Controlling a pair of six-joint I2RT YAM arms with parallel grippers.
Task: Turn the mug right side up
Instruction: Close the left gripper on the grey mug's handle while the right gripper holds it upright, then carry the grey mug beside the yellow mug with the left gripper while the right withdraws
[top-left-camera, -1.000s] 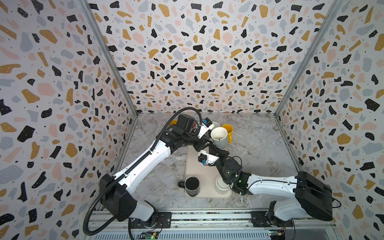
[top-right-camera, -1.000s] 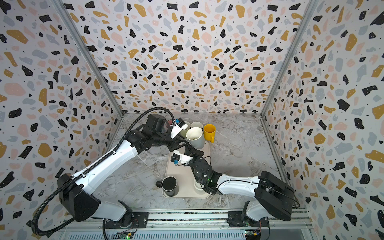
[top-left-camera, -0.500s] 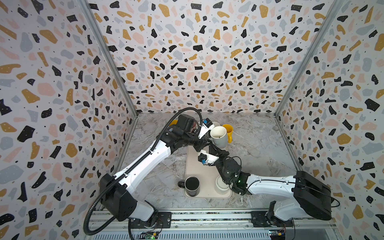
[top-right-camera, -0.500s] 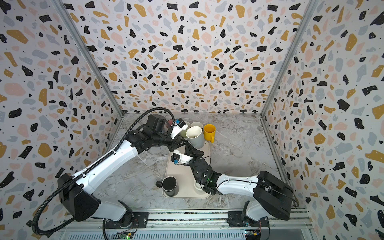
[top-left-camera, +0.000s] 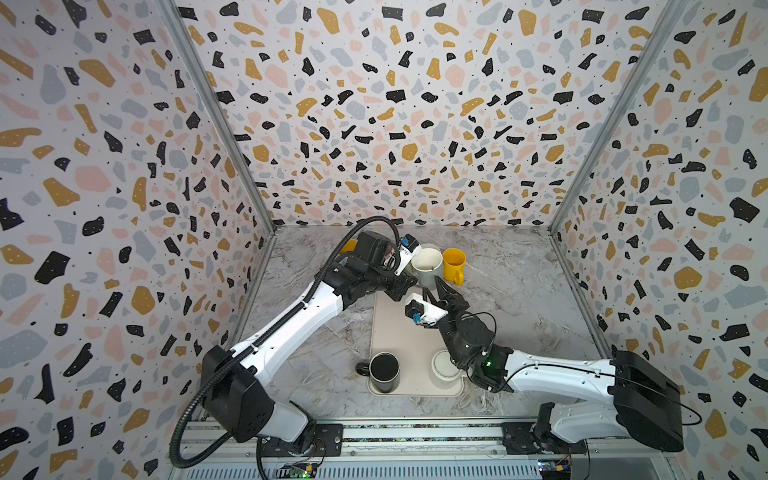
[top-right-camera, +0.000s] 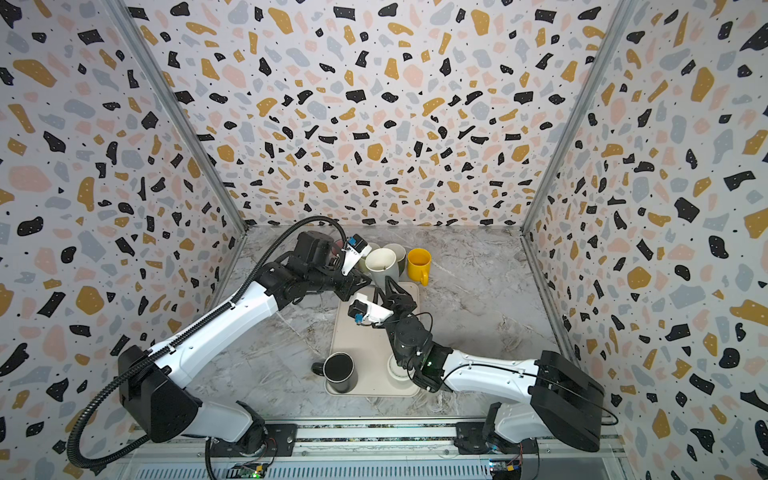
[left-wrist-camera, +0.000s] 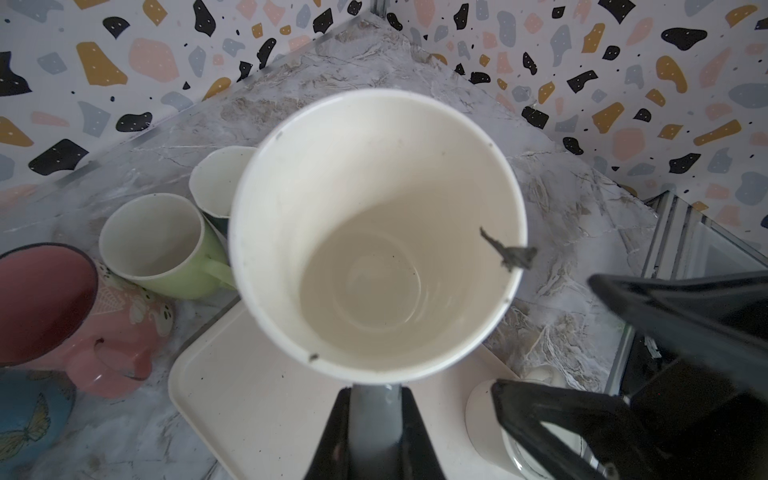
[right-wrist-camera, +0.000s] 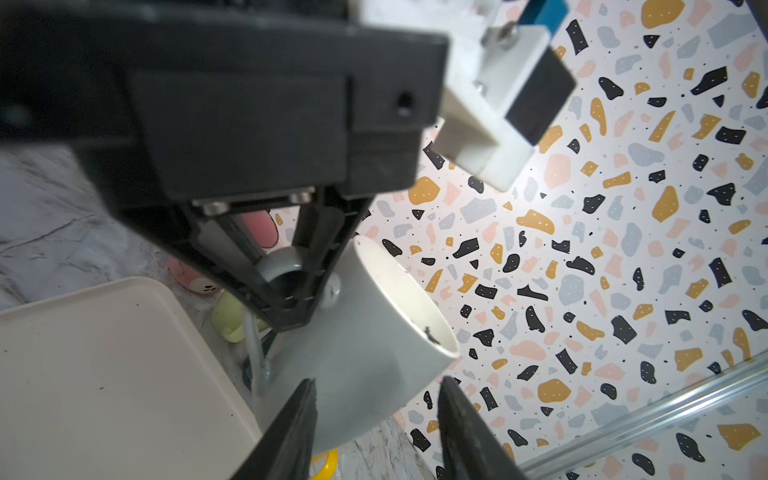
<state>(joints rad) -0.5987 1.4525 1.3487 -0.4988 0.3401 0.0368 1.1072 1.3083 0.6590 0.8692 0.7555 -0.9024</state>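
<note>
A white mug (top-left-camera: 427, 266) (top-right-camera: 380, 266) hangs over the far end of the tray, tilted, its open mouth facing up. My left gripper (left-wrist-camera: 374, 395) (top-left-camera: 401, 289) is shut on its grey handle (left-wrist-camera: 374, 419). In the left wrist view I look straight into the empty mug (left-wrist-camera: 374, 232). My right gripper (right-wrist-camera: 378, 382) (top-left-camera: 438, 291) stands open beside the mug (right-wrist-camera: 365, 332). Its fingers flank the mug's lower wall without pinching it.
The beige tray (top-left-camera: 399, 340) holds an upright black mug (top-left-camera: 384, 370) and an upside-down white mug (top-left-camera: 444, 365), which is partly under the right arm. A yellow mug (top-left-camera: 454, 264) stands behind. Pink (left-wrist-camera: 62, 316), green (left-wrist-camera: 158, 245) and blue (left-wrist-camera: 29, 415) mugs crowd the back corner.
The right gripper's jaws have opened beside the white mug. The left gripper has closed on the handle, and the mug has barely moved.
</note>
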